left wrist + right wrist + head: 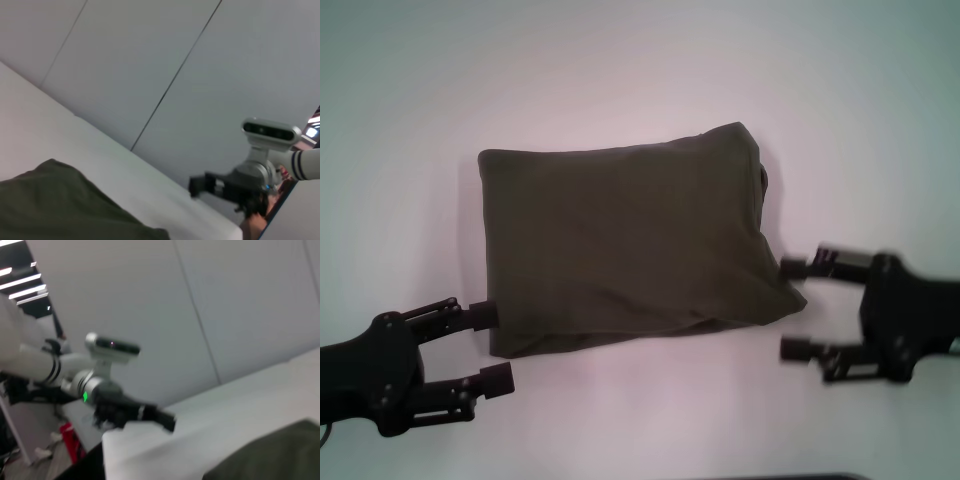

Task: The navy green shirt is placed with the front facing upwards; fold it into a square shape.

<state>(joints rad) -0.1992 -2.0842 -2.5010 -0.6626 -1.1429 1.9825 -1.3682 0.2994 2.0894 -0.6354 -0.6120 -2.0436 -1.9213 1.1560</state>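
Note:
The navy green shirt (625, 245) lies folded into a rough rectangle in the middle of the white table, plain cloth facing up with no lettering showing. My left gripper (492, 348) stands open at the shirt's near left corner, its upper finger above the cloth's edge. My right gripper (792, 308) is open at the near right corner, its upper finger above the shirt's side. Neither holds anything. A corner of the shirt (60, 205) shows in the left wrist view, with the right gripper (200, 186) farther off. The right wrist view shows the shirt (280, 455) and the left gripper (160, 417).
The white table (620, 60) stretches around the shirt on all sides. It runs on below both grippers. A grey panelled wall (175, 60) stands behind the table.

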